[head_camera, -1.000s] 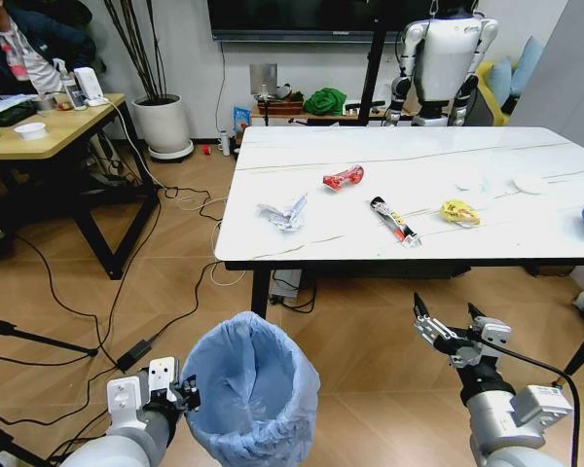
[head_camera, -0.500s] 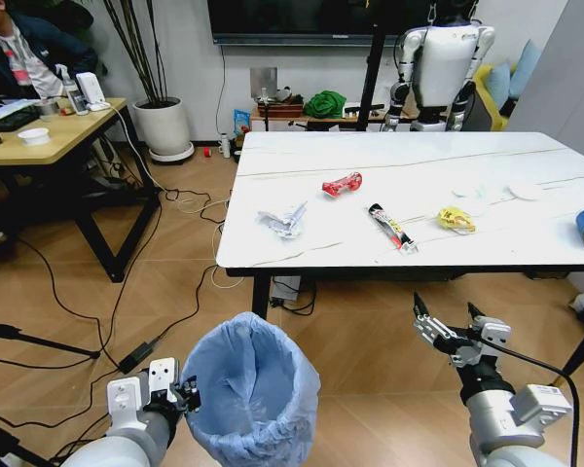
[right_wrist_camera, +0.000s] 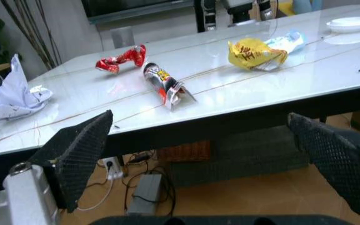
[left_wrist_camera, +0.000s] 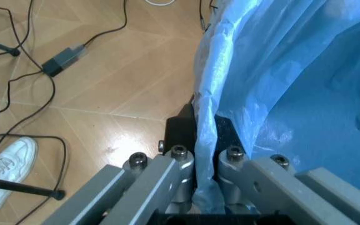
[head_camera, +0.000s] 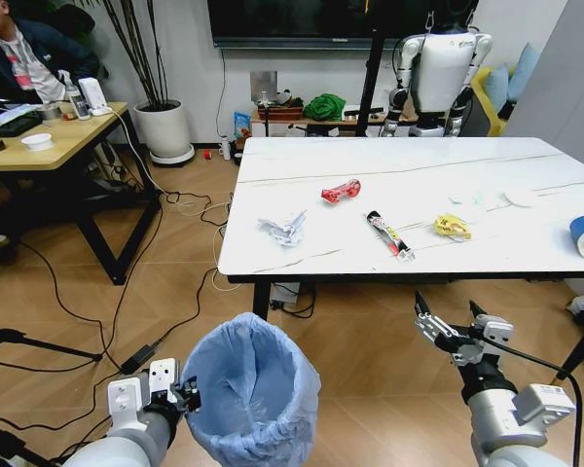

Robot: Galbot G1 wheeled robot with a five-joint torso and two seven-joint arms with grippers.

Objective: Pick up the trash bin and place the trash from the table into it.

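Bare wood floor lies open between the robot and the near edge of the large white marble-look table [head_camera: 526, 255] on slim black legs. On the tabletop lie a crumpled white tissue [head_camera: 284, 229], a red wrapper [head_camera: 341, 190], a black-red-yellow stick pack [head_camera: 389, 233] and a yellow wrapper [head_camera: 452, 226], well apart. The left gripper [left_wrist_camera: 204, 161] is clenched on the rim of the small round bin with a wrinkly light blue bag liner [head_camera: 251, 387], low at the robot's left. The right gripper [head_camera: 455, 327] hangs spread wide, empty, below the table edge.
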